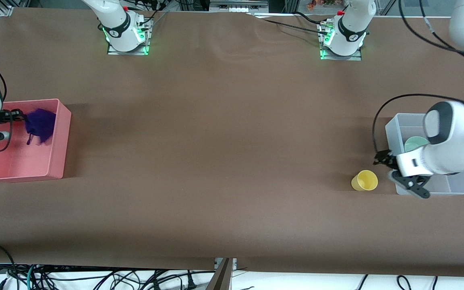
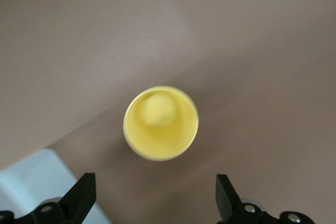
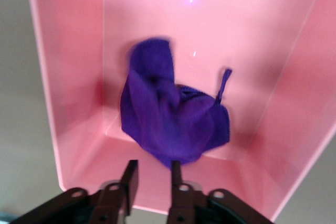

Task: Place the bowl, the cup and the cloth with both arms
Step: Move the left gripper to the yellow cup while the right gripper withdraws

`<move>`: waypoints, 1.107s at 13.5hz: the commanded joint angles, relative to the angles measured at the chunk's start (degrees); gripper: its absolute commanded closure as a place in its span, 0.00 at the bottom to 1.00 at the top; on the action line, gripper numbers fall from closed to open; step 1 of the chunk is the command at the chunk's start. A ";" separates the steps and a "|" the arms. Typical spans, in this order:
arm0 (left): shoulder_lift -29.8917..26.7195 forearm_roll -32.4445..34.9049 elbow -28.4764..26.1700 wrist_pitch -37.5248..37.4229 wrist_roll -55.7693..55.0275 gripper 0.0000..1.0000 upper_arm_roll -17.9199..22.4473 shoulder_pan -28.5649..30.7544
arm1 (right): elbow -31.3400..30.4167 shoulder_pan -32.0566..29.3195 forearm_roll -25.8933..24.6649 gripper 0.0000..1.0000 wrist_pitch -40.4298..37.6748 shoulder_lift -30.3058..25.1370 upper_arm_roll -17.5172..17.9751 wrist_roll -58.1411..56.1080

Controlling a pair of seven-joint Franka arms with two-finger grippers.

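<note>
Your right tool [image 3: 151, 174] hangs over the pink bin [image 1: 61, 139] at the right arm's end of the tabletop [image 1: 224, 153], and its fingers [image 3: 130, 179] stand a narrow gap apart with nothing between them. The purple cloth [image 1: 40, 125] is inside that bin, bunched up in the part of it farther from the front camera; in the right wrist view the cloth [image 3: 170, 121] looks blurred and lies just past the fingertips, and you cannot tell whether it has settled on the bin floor. Your left tool [image 2: 155, 198] is over the tabletop at the left arm's end, close beside the clear bin [image 1: 399, 125], with its fingers [image 2: 83, 195] spread wide and holding nothing. The yellow cup [image 1: 364, 180] stands upright on the tabletop just beside the clear bin, on the side toward the right arm's end; in the left wrist view the cup [image 2: 160, 123] sits centred ahead of the spread fingers, apart from both. The mint-green bowl [image 1: 415, 143] rests inside the clear bin, partly hidden by your left arm [image 1: 453, 137].
</note>
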 commanded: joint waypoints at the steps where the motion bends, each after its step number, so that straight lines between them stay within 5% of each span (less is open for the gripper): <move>1: 3.22 -0.55 1.34 3.01 -2.15 0.00 0.89 -0.28 | 4.84 0.14 1.32 0.00 -3.96 -5.16 0.97 -0.50; 6: 8.59 2.35 8.02 4.43 -1.98 0.00 2.21 -0.55 | 17.68 0.50 0.09 0.00 -12.66 -9.30 12.03 0.03; 7: 9.12 2.35 8.11 4.52 -2.06 0.07 2.21 -0.54 | 17.95 0.50 -0.96 0.00 -13.54 -10.27 14.93 0.99; 12: 12.20 0.51 8.11 4.61 -3.20 0.93 2.12 -0.02 | 17.87 0.67 -1.94 0.00 -18.37 -15.63 27.84 33.08; 15: 11.94 0.59 8.11 4.26 -2.94 1.00 2.12 0.16 | 17.78 0.85 -1.41 0.00 -18.48 -16.86 29.90 43.01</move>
